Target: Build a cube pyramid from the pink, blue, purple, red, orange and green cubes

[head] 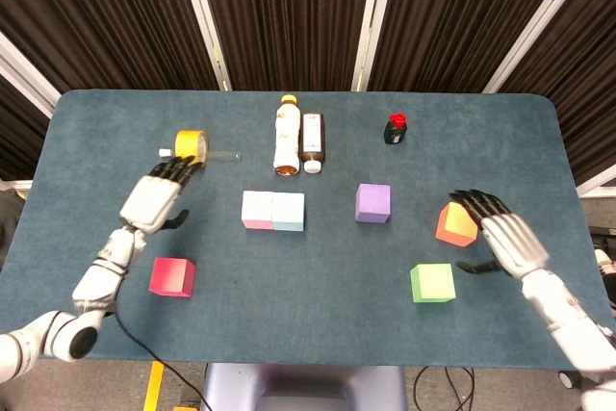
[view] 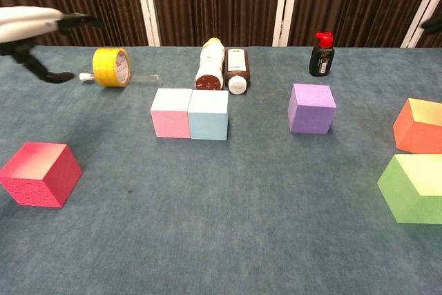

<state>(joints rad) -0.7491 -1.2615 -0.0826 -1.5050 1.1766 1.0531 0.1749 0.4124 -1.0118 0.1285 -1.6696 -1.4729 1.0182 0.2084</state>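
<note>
Your left hand (head: 154, 201) is hovering empty with fingers spread, near the one tape roll (head: 191, 147) and beyond the one red cube (head: 172, 276). One pink cube (head: 257, 210) and one blue cube (head: 289, 212) are sitting touching side by side; two bottles (head: 297, 141) are lying behind them. One purple cube (head: 373, 203) is standing apart. Your right hand (head: 505, 238) is hanging empty, fingers spread, over the one orange cube (head: 455, 224), the one green cube (head: 432, 282) sitting near it.

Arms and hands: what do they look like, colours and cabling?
Both arms are white-shelled. Left hand and right hand have white backs and black fingers. A black cable runs along the table's near edge by the left arm, which has a black ring at its joint. No markings legible.
</note>
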